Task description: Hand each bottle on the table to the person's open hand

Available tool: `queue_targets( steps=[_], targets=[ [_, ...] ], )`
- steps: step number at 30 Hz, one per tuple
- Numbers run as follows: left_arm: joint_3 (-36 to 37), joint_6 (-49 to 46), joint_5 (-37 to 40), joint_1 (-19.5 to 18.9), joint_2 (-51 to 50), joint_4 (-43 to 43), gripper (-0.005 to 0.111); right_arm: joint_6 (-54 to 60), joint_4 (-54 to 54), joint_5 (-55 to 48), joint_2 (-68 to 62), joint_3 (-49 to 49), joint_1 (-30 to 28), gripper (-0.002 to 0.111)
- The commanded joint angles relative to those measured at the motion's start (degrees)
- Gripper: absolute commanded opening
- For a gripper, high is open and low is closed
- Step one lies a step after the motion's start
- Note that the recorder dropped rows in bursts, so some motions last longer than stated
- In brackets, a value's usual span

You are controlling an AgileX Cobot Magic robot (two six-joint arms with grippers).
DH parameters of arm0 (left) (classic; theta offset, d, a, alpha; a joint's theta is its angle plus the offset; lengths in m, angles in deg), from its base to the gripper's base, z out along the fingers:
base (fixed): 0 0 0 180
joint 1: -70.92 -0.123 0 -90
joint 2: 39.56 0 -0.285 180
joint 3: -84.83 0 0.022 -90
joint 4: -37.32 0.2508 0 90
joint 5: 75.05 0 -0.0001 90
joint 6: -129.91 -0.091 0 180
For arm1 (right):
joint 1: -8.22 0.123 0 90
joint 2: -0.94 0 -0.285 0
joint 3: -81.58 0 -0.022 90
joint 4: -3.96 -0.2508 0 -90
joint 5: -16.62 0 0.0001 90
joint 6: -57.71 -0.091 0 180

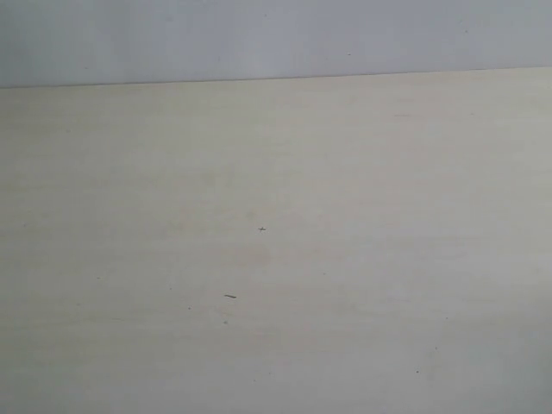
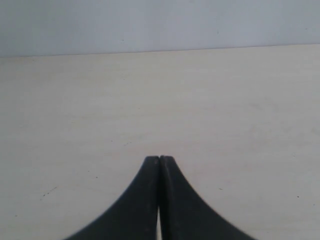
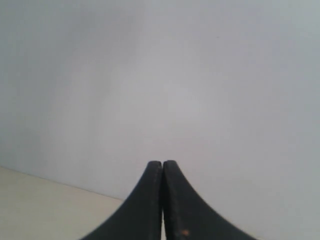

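No bottle shows in any view, and no hand either. The pale beige table fills the exterior view, bare apart from a few tiny dark specks. Neither arm appears in that view. In the left wrist view my left gripper is shut, its two black fingers pressed together above the tabletop, with nothing between them. In the right wrist view my right gripper is also shut on nothing and points at the grey wall, with a strip of the table at one corner.
A plain grey wall stands behind the table's far edge. A short dark mark and a small speck lie on the tabletop.
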Motion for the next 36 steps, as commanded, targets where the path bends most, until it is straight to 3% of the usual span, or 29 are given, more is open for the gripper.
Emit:
queue_targets(
  steps=[1,6,17,20,23,25,27,36],
  targets=[
    [-0.03,-0.19,-0.19,-0.23,0.26,0.35,0.001,-0.88,1.67,9.91,0.27,-2.69,-4.30,0.000],
    [-0.03,-0.19,-0.19,-0.23,0.26,0.35,0.001,-2.28,-2.48,14.34,0.27,-7.33,-12.69,0.000],
    [-0.03,-0.19,-0.19,-0.23,0.26,0.35,0.001,-3.73,-0.81,13.44,0.27,-9.78,-13.43,0.000],
    [-0.03,-0.19,-0.19,-0.23,0.26,0.35,0.001,-25.57,26.88,9.09,0.27,-9.78,-13.43,0.000],
    [-0.03,-0.19,-0.19,-0.23,0.26,0.35,0.001,-65.46,65.73,5.16,0.27,-9.78,-13.43,0.000],
    [-0.03,-0.19,-0.19,-0.23,0.26,0.35,0.001,-83.38,80.76,2.79,0.27,-9.78,-13.43,0.000],
    [-0.03,-0.19,-0.19,-0.23,0.26,0.35,0.001,-88.95,85.37,-0.20,0.27,-9.78,-13.43,0.000],
    [-0.03,-0.19,-0.19,-0.23,0.26,0.35,0.001,-88.99,85.62,-9.92,0.27,-9.78,-13.43,0.000]
  ],
)
